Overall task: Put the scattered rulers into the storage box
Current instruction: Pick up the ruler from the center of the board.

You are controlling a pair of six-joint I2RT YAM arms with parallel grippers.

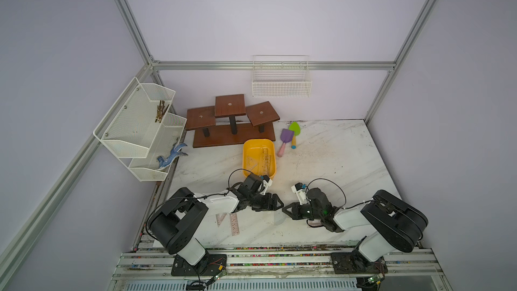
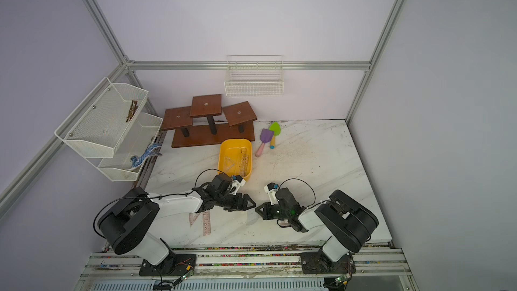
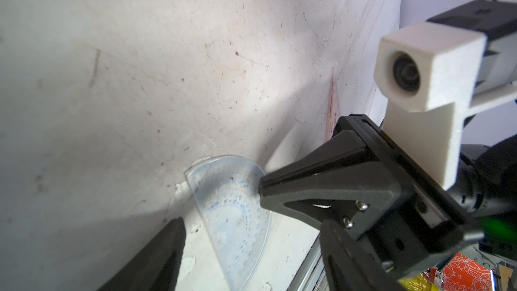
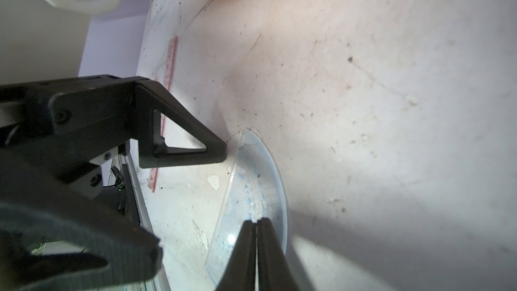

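Lying on the marble table (image 1: 335,163) — clear half-round protractor (image 4: 254,200), faint blue scale, grime-specked | mid-table, near the front edge | right gripper (image 4: 256,221) pinched nearly closed, tips at its curved side | left gripper (image 1: 278,204) spread wide, one finger (image 4: 212,152) beside its corner | yellow storage box (image 1: 257,141) beyond — rulers (image 1: 265,160) inside.

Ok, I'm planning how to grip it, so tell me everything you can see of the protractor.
The protractor is a half-round sheet of clear, faintly bluish plastic with printed scale marks and dirt specks. It lies flat on the marble table, between the arms. The nearly shut right hand has its tips on or just over the curved side; one finger of the open left hand is near a corner.
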